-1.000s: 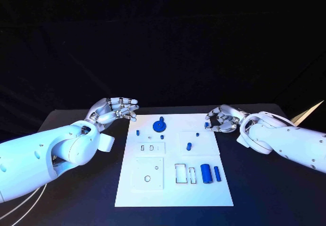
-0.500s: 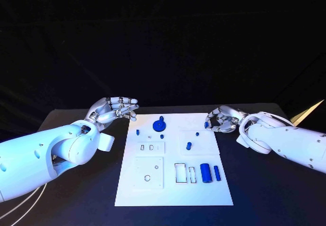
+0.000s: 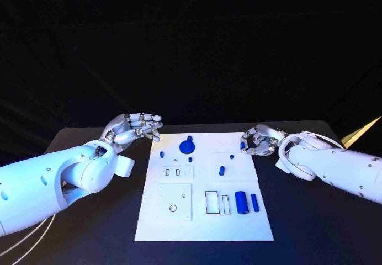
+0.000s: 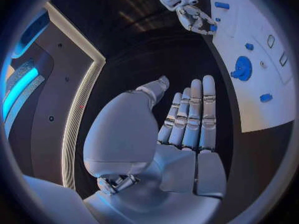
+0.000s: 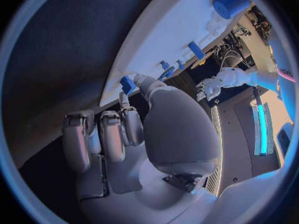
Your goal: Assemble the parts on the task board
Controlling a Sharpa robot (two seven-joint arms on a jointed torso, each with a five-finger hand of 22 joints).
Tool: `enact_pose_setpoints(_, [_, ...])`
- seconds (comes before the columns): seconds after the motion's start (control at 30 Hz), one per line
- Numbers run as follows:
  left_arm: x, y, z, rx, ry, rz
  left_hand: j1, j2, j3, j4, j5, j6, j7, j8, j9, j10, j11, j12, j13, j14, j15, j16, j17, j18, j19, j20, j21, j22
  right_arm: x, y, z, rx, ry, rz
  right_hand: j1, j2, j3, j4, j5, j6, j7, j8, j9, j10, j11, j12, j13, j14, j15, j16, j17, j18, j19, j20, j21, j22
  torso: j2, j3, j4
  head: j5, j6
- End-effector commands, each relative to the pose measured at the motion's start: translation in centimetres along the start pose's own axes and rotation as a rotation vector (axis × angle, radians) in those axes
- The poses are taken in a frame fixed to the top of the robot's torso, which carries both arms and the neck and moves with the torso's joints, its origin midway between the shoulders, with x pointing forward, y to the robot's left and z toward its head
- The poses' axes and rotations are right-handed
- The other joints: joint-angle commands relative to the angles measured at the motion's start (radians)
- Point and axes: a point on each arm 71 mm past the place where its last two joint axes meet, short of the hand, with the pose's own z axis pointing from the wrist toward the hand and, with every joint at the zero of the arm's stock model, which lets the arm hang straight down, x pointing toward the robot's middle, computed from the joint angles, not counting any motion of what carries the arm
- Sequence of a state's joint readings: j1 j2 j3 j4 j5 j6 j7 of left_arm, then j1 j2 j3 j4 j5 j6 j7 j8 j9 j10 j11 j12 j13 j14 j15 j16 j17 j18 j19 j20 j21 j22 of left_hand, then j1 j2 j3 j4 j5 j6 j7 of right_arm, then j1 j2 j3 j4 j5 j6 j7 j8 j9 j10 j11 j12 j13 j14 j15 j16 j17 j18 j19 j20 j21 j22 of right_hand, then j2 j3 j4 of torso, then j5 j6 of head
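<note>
The white task board (image 3: 203, 218) lies mid-table, and the left wrist view shows it too (image 4: 258, 109). A blue gear (image 3: 186, 147) (image 4: 241, 67) stands near its far edge, with small blue pegs (image 3: 221, 170) around it. A thick blue cylinder (image 3: 241, 203) (image 5: 230, 4) and a slim one (image 3: 255, 203) lie at the near right. My right hand (image 3: 259, 141) (image 4: 192, 16) curls at the far right corner, its fingertips pinching a small blue part (image 3: 243, 146) (image 5: 127, 83). My left hand (image 3: 135, 128) (image 4: 187, 119) hovers left of the board with its fingers half-curled, holding nothing.
White inset plates with slots and holes (image 3: 174, 203) sit on the board's near half. Black table (image 3: 95, 232) surrounds the board on both sides. A pale wedge (image 3: 362, 131) sticks up at the table's far right.
My right hand has crept slightly toward the far side, the small blue part staying at its fingertips. The left hand has not moved.
</note>
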State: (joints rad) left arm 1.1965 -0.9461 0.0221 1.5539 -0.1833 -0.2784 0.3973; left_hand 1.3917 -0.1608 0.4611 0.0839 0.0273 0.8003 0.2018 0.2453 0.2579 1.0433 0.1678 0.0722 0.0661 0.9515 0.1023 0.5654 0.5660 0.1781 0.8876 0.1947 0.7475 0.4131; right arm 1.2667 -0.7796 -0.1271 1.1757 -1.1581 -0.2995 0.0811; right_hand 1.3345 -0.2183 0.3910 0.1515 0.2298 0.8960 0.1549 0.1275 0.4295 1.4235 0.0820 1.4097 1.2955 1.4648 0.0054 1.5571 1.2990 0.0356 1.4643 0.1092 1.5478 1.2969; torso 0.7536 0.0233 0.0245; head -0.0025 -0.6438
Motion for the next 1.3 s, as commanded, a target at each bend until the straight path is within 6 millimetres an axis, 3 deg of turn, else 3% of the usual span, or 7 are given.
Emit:
enact_pose_setpoints(0.03, [0.1, -0.1, 0.1, 0.003, 0.005, -0.003, -0.019, -0.001, 0.032, -0.013, 0.022, -0.005, 0.021, -0.015, 0.017, -0.009, -0.002, -0.004, 0.005, -0.015, 0.0, 0.014, 0.017, 0.003, -0.007, -0.003, 0.014, 0.018, 0.2, 0.0, 0.0, 0.001, 0.006, -0.001, -0.002, 0.021, 0.055, -0.01, -0.006, 0.021, 0.002, 0.018, 0.014, -0.005, -0.008, 0.008, 0.119, 0.106, -0.003, 0.014, 0.272, -0.036, 0.106, -0.002, 0.023, 0.274, 0.0, 0.0, 0.0003, 0.0, -0.001])
enact_pose_setpoints(0.57, [0.1, 0.0, 0.0, 0.002, 0.003, -0.002, -0.019, -0.001, 0.032, -0.013, 0.022, -0.005, 0.021, -0.015, 0.017, -0.009, -0.002, -0.004, 0.005, -0.015, 0.0, 0.014, 0.017, 0.003, -0.007, -0.003, 0.014, 0.018, 0.2, 0.0, 0.1, 0.007, -0.007, -0.002, -0.018, 0.077, 0.116, -0.039, -0.016, 0.091, -0.033, 0.094, 0.049, 0.013, -0.038, 0.019, 0.133, 0.106, -0.031, 0.014, 0.272, -0.036, 0.106, -0.026, 0.023, 0.274, 0.0, 0.0001, -0.0002, 0.001, -0.004])
enact_pose_setpoints(0.6, [0.1, 0.0, 0.0, 0.002, 0.003, -0.002, -0.019, -0.001, 0.032, -0.013, 0.022, -0.005, 0.021, -0.015, 0.017, -0.009, -0.002, -0.004, 0.005, -0.015, 0.0, 0.014, 0.017, 0.003, -0.007, -0.003, 0.014, 0.018, 0.2, 0.0, 0.1, 0.007, -0.011, -0.003, -0.02, 0.082, 0.121, -0.043, -0.026, 0.09, -0.035, 0.101, 0.053, 0.013, -0.04, 0.019, 0.133, 0.106, -0.033, 0.014, 0.272, -0.036, 0.106, -0.029, 0.023, 0.274, 0.0, 0.0001, -0.0002, 0.001, -0.004])
enact_pose_setpoints(0.63, [0.0, 0.0, 0.0, 0.002, 0.003, -0.002, -0.019, -0.001, 0.032, -0.013, 0.022, -0.005, 0.021, -0.015, 0.017, -0.009, -0.002, -0.004, 0.005, -0.015, 0.0, 0.014, 0.017, 0.003, -0.007, -0.003, 0.014, 0.018, 0.2, 0.0, 0.1, 0.007, -0.015, -0.003, -0.019, 0.091, 0.135, -0.052, -0.069, 0.086, -0.037, 0.111, 0.059, 0.014, -0.042, 0.018, 0.133, 0.106, -0.036, 0.014, 0.272, -0.036, 0.106, -0.032, 0.023, 0.274, 0.0, 0.0001, -0.0004, 0.001, -0.004])
enact_pose_setpoints(1.03, [0.0, 0.0, 0.0, 0.001, 0.003, -0.002, -0.021, -0.001, 0.032, -0.013, 0.022, -0.005, 0.021, -0.016, 0.018, -0.009, -0.002, -0.004, 0.005, -0.016, 0.001, 0.015, 0.017, 0.003, -0.01, -0.002, 0.017, 0.019, 0.0, 0.7, 0.0, 0.009, -0.081, -0.003, -0.035, 0.114, 0.164, -0.064, -0.062, 0.08, -0.041, 0.142, 0.077, 0.02, -0.047, 0.02, 0.137, 0.106, -0.04, 0.014, 0.272, -0.036, 0.106, -0.037, 0.023, 0.274, -0.001, 0.0002, -0.0024, 0.002, -0.005])
enact_pose_setpoints(1.3, [-0.2, 0.0, 0.0, -0.001, -0.002, 0.001, -0.021, -0.001, 0.032, -0.013, 0.022, -0.005, 0.021, -0.016, 0.018, -0.009, -0.002, -0.004, 0.005, -0.016, 0.001, 0.015, 0.017, 0.003, -0.01, -0.002, 0.017, 0.019, 0.4, 3.9, -0.5, 0.003, -0.111, 0.019, -0.071, 0.119, 0.176, -0.059, -0.045, 0.058, -0.034, 0.158, 0.088, 0.007, -0.042, 0.004, 0.123, 0.106, -0.034, 0.014, 0.272, -0.036, 0.106, -0.034, 0.023, 0.274, -0.003, -0.0002, -0.003, 0.008, -0.004])
